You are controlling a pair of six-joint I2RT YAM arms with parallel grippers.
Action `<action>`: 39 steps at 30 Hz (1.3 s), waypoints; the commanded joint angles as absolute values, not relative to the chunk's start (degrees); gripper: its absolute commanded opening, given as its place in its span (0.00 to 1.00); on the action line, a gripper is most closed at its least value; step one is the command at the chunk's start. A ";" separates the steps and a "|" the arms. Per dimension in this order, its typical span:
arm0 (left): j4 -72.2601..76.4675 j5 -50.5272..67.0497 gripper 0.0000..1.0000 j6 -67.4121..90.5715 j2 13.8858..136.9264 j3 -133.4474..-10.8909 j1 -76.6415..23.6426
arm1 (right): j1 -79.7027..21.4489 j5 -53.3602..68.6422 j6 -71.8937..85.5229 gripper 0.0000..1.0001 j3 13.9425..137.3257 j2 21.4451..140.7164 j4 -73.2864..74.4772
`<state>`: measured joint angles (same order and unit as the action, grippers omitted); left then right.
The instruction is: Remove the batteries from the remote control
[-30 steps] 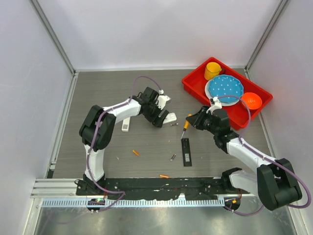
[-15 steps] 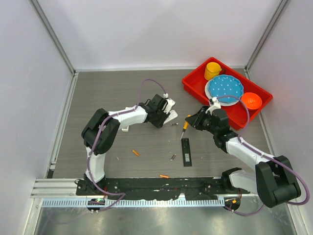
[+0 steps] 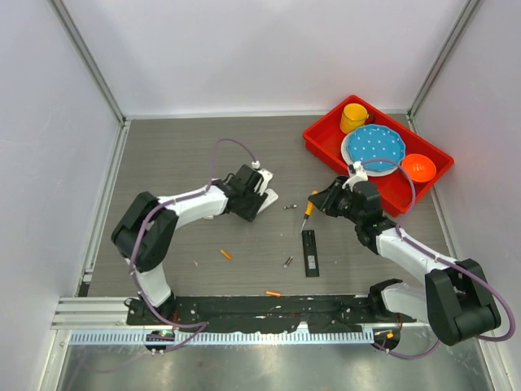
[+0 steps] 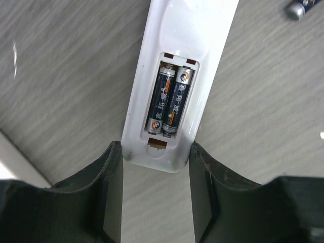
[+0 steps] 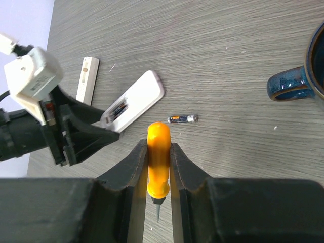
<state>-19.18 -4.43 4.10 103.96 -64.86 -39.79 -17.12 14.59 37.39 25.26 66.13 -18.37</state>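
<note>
A white remote control (image 4: 152,101) lies back-up with its compartment open, and two dark batteries (image 4: 168,101) sit side by side inside. My left gripper (image 4: 154,152) is shut on the remote's near end, which is held between the fingertips; the gripper also shows in the top view (image 3: 255,198). The remote shows in the right wrist view (image 5: 139,96) too. A loose dark battery (image 5: 182,118) lies just right of it. My right gripper (image 5: 158,147) is shut on an orange-handled screwdriver (image 5: 158,152), tip down, right of the remote (image 3: 267,197).
A black remote (image 3: 309,252) lies at centre. Loose batteries lie near the front: a dark one (image 3: 287,261) and two orange ones (image 3: 225,254) (image 3: 273,293). A second white remote (image 5: 87,78) lies left. A red tray (image 3: 321,142) holds a yellow cup, a blue plate and an orange bowl.
My left arm has drawn back to the left, and the white remote has shifted left with the gripper. The right arm and screwdriver have not moved.
</note>
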 commanded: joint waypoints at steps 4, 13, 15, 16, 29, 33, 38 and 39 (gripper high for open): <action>-18.90 -0.36 0.00 12.21 88.78 -57.06 -40.34 | -16.79 15.47 37.53 0.01 26.10 65.65 -21.18; -21.97 0.53 0.00 18.19 88.24 -54.93 -49.47 | -16.08 15.21 36.74 0.01 28.21 66.09 -21.27; -21.36 0.53 0.00 19.15 89.81 -55.11 -50.97 | -15.82 15.12 36.30 0.01 28.74 66.01 -20.92; -20.66 0.53 0.00 19.51 90.26 -55.19 -52.02 | -15.73 15.12 36.21 0.01 29.26 65.83 -20.83; -16.70 -0.88 0.00 19.16 101.33 -60.64 -53.44 | -15.03 14.94 35.33 0.01 29.44 64.60 -19.51; -16.35 -0.62 0.00 18.28 103.09 -62.22 -53.79 | -14.94 14.68 35.07 0.01 29.18 64.42 -19.51; -16.52 -1.05 0.00 17.23 104.24 -62.40 -54.93 | -14.94 14.85 35.07 0.01 29.18 64.86 -19.77; -16.52 -1.40 0.03 17.14 104.24 -62.05 -55.11 | -14.85 14.94 35.07 0.02 29.27 65.12 -19.78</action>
